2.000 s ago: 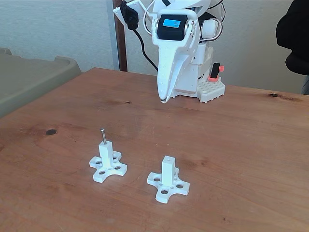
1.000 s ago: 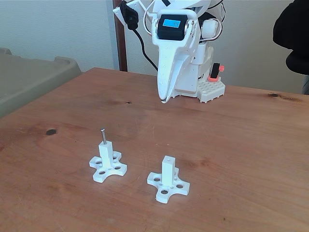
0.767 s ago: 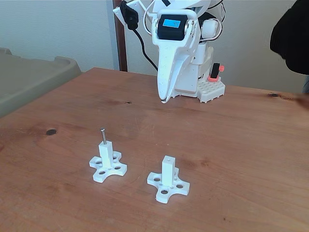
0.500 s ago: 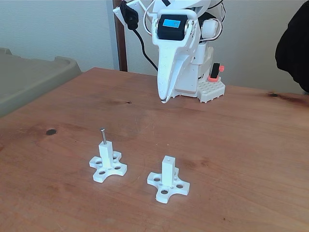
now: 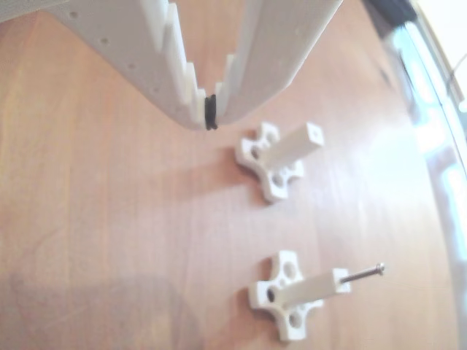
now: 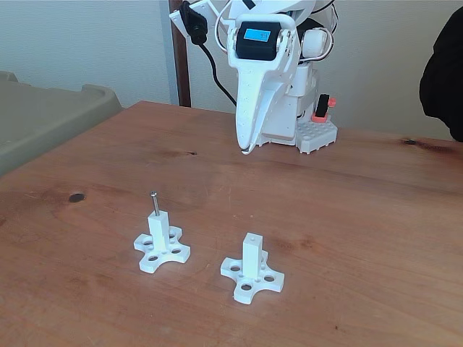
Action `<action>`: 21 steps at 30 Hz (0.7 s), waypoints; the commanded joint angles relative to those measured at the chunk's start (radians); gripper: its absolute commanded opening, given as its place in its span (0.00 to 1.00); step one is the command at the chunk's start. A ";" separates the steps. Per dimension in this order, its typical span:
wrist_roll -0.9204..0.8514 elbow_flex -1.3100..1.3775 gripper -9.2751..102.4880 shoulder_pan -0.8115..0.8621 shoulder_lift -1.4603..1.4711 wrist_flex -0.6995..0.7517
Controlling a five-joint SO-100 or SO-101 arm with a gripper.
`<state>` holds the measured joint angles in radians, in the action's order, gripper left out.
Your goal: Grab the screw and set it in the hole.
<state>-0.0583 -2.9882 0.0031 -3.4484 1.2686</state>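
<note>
A thin silvery screw (image 6: 154, 203) stands upright in the top of the left white post (image 6: 160, 230) on its cross-shaped base; in the other view the screw (image 5: 361, 274) sticks out of the lower post (image 5: 306, 289). The right post (image 6: 252, 256) has an empty hole (image 6: 251, 236) in its end face, which in the other view is the hole (image 5: 314, 134) on the upper post. My white gripper (image 6: 246, 150) hangs shut at the back of the table, well behind both posts. In the other view the gripper (image 5: 210, 115) has its tips together, holding nothing.
The arm's base (image 6: 304, 130) stands at the far edge of the wooden table (image 6: 362, 217). A grey-green bin (image 6: 43, 116) stands off the table at the left. A person's dark sleeve (image 6: 443, 79) shows at the right edge.
The arm, screw and posts have not moved. Only the person's dark sleeve at the right edge has shifted about.
</note>
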 commanded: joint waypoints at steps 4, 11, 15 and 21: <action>0.008 -0.011 0.04 0.011 -0.018 0.052; -0.002 -0.011 0.04 0.003 -0.018 0.052; 0.000 -0.011 0.05 0.003 -0.018 0.052; -0.005 -0.011 0.04 0.000 -0.018 0.052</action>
<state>-0.0583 -2.9882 0.0031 -3.4484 1.2686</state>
